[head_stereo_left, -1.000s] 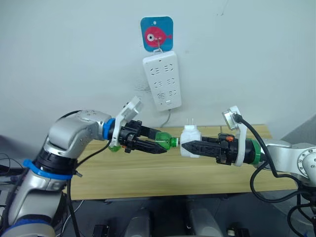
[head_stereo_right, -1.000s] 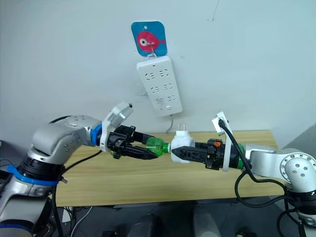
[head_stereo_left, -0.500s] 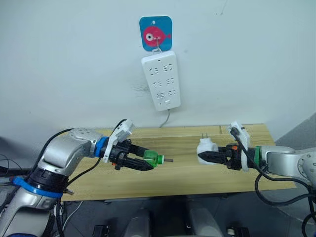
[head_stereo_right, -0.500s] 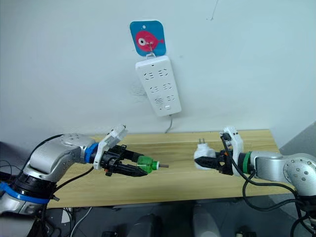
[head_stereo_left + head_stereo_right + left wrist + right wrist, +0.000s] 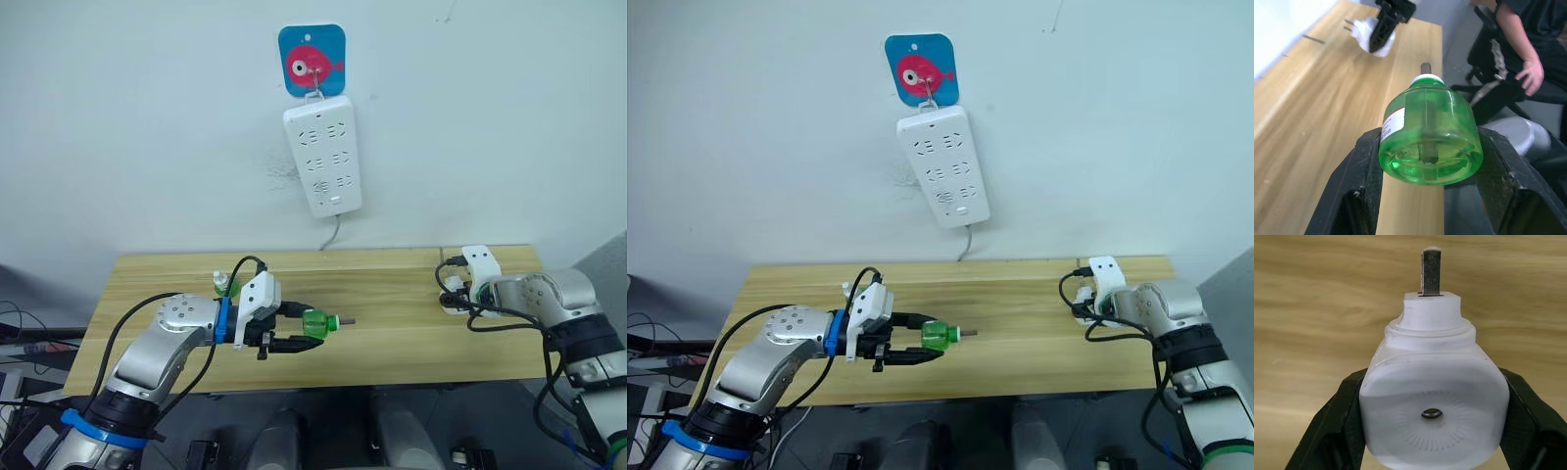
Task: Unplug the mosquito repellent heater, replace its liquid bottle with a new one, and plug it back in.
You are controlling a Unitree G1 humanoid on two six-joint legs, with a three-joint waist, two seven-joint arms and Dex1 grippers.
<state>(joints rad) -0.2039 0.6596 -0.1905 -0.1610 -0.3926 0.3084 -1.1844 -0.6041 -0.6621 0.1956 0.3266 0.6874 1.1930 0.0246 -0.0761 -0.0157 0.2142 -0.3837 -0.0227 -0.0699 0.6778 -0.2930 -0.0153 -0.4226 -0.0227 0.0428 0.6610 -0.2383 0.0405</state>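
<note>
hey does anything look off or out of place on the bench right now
Nothing looks spilled or damaged. The heater is unplugged and bottleless, clamped in the right hand low over the table. The left hand grips the green bottle on its side. A second bottle stands behind the left arm.

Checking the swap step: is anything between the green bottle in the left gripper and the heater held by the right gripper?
Nothing visible. The green bottle, in the left gripper, and the mosquito repellent heater, in the right gripper, are apart over the bare wooden table. A second small bottle stands behind the left arm.
</note>
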